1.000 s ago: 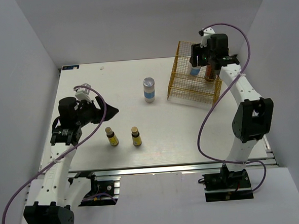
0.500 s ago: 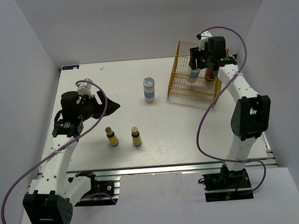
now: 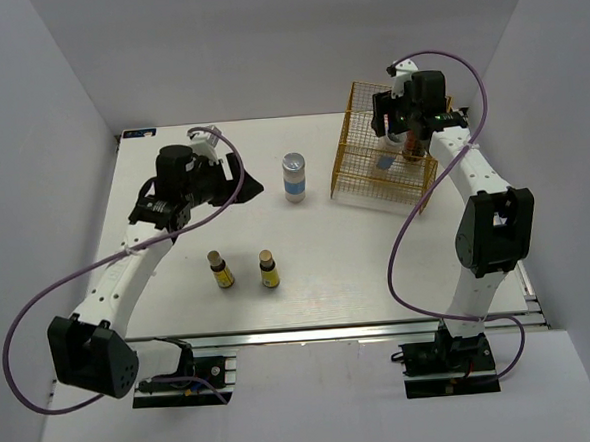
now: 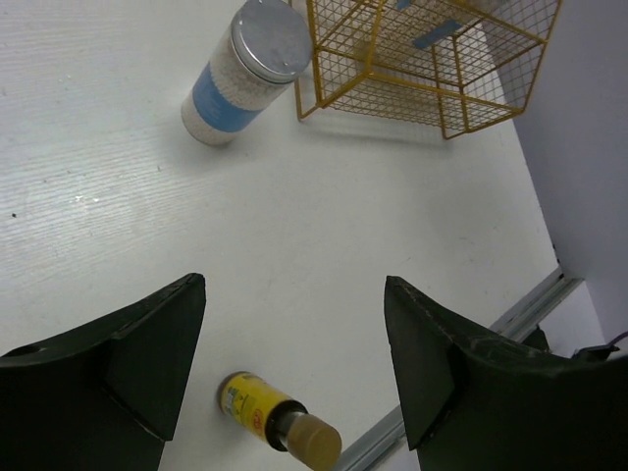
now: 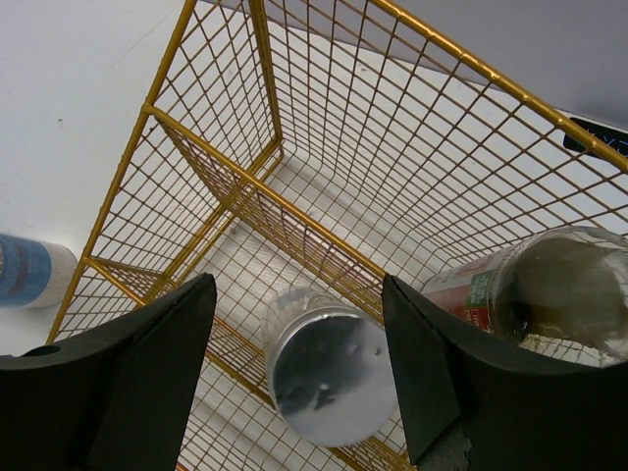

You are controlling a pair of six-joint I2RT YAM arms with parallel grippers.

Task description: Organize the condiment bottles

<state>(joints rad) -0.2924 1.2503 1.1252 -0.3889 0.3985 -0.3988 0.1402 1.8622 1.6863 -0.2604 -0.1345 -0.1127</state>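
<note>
A blue-banded white cylinder with a silver top stands mid-table and also shows in the left wrist view. Two tiny brown yellow-labelled bottles stand nearer the front; one shows between the left fingers. My left gripper is open and empty, left of the blue-banded cylinder. My right gripper is open, above the yellow rack. Below it in the rack stand a silver-topped white cylinder and the amber red-labelled bottle.
The yellow wire rack stands at the back right of the white table. White walls close in the back and sides. The table's front metal rail shows at the lower right of the left wrist view.
My left arm has swung from the near left up and right toward the blue-banded cylinder. My right gripper stays over the rack; the white cylinder now sits lower, apart from the fingers.
</note>
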